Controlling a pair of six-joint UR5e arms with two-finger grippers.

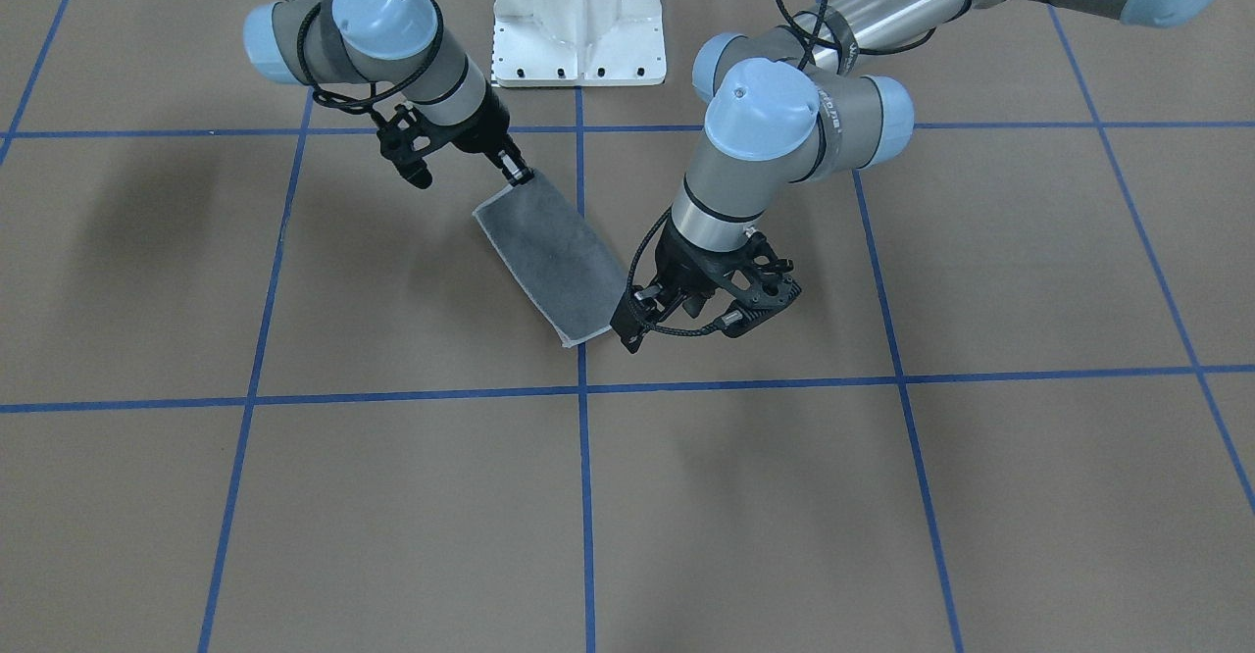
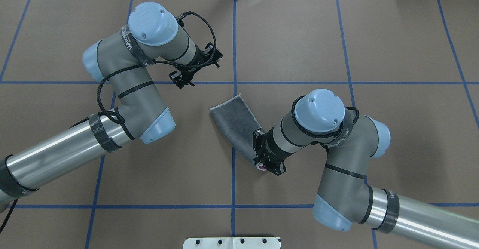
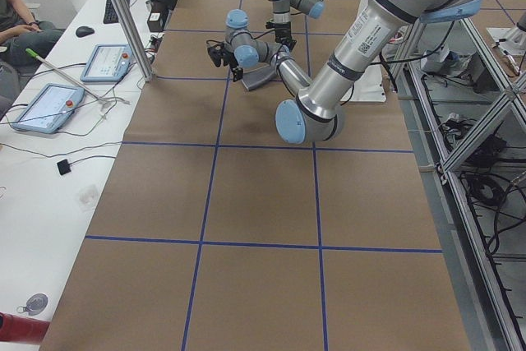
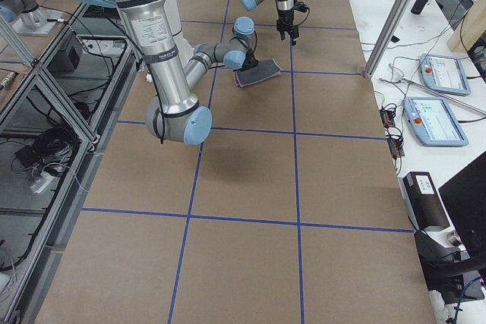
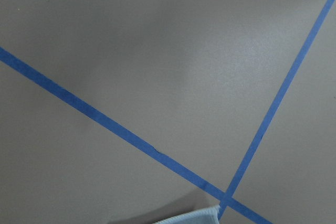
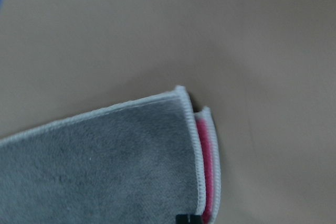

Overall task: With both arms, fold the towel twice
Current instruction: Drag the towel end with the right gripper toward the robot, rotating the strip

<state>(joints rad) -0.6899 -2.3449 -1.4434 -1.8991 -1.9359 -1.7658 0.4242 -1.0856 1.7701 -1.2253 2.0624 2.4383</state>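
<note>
Overhead exterior view is showing one towel (image 2: 235,123) lying as a narrow strip near the middle of the surface (image 2: 336,36), its dark grey face up, angled across a blue tape line (image 2: 232,189). The right wrist view is showing two stitched edges stacked at the strip's end with pink peeking out between them. So the first fold is looking done, with the pink face tucked inside, and the second fold is looking like what is left.

The right pincer (image 1: 517,175) is pinching the end of the strip nearer the robot and seems to be raising that end slightly. The left pincer (image 1: 631,335) is hovering just beside the far corner and is not gripping it. Its wrist view is catching only a sliver of the stitched border at the bottom edge. Its jaws are standing wide.

Counting up: one towel, two arms, the left arm (image 2: 127,92) and the right arm (image 2: 318,129), each carrying one pincer, and one white base (image 1: 578,16).
</note>
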